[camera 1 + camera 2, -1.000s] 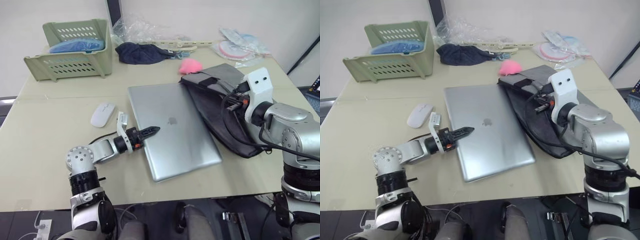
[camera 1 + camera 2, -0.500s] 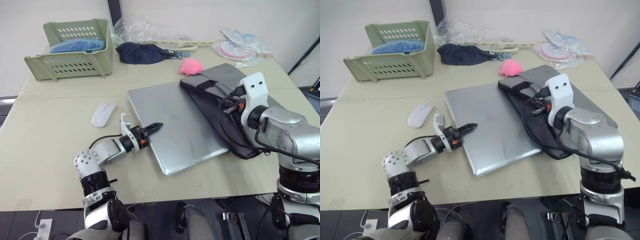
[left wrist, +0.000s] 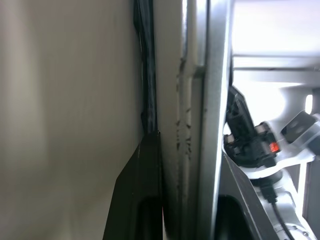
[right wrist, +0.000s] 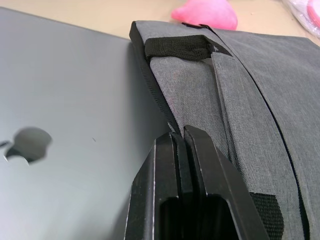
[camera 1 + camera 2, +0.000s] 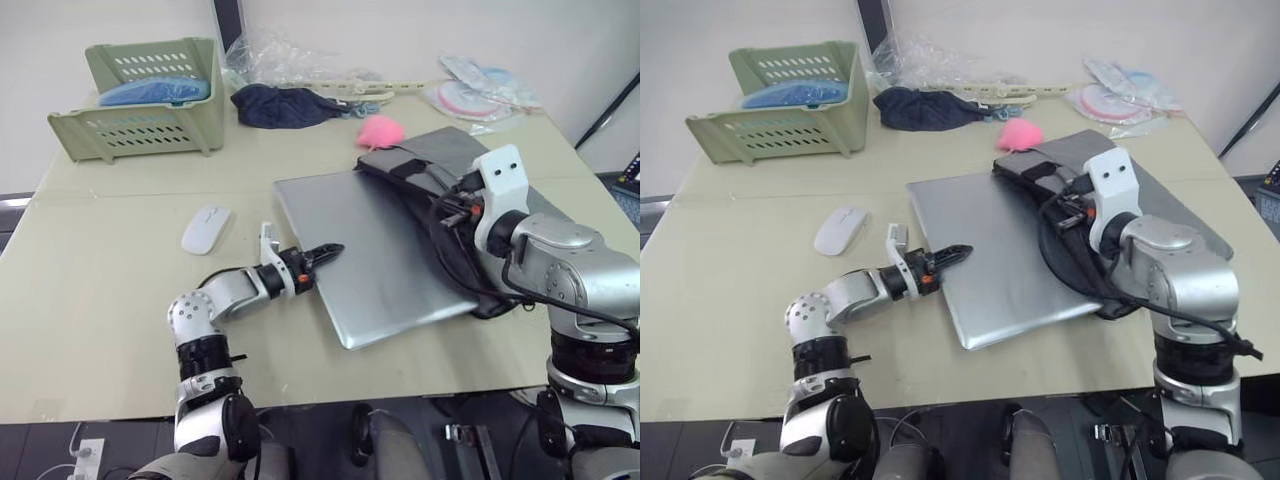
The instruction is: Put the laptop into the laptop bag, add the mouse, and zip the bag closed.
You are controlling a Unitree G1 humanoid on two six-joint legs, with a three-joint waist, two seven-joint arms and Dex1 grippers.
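I see thin silver metal laptop (image 5: 385, 255), apple logo on lid, mid-table, far edge inside grey fabric laptop bag (image 5: 470, 190) | left gripper (image 3: 182, 165) clamps laptop's near edge | right gripper (image 4: 182, 145) pinches bag's edge

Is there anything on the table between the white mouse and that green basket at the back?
No. In the left eye view, only bare table lies between the mouse and the green basket.
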